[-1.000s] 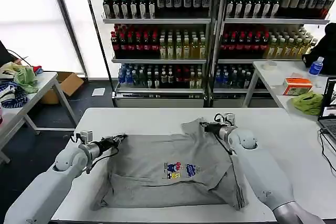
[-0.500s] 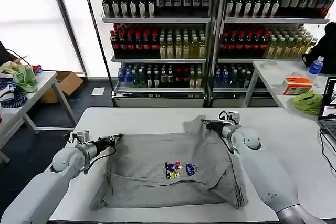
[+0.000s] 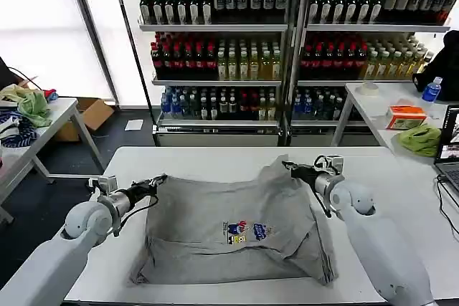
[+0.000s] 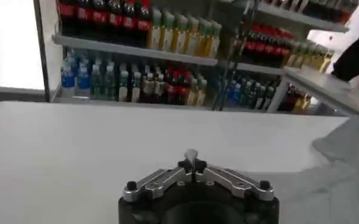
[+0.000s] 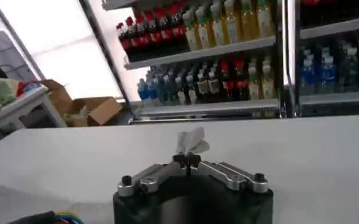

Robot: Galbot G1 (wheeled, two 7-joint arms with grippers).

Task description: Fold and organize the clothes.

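Head view, L to R. Far left edge: side table (image 3: 50, 116) w/ a lime-green cloth (image 3: 29, 105) and a blue-and-white striped cloth (image 3: 18, 134) piled on it.

Lower left: left arm reaches in from the bottom corner, left gripper (image 3: 159, 180) at the shirt's upper-left corner, fingers pinched together on the fabric edge. In the left wrist view the left gripper (image 4: 192, 163) has its tips closed on a small nub of cloth, white tabletop beyond.

Centre: grey shirt (image 3: 229, 227) lies on the white table (image 3: 208, 159), mostly spread flat, small multicoloured print (image 3: 247, 232) roughly mid-garment. Upper edge is stretched betw. the two grippers; bottom hem is rumpled near the table's front edge; right side bunches in folds.

Right of centre: right gripper (image 3: 289, 167) at the shirt's upper-right corner, fingers closed on it, fabric peaked up there. Right wrist view: right gripper (image 5: 189, 159) tips shut on a bit of pale cloth sticking up.

Behind: shelves (image 3: 287, 48) of bottled drinks across the upper frame. Far right: another table (image 3: 380, 102) w/ a green cloth (image 3: 422, 138).
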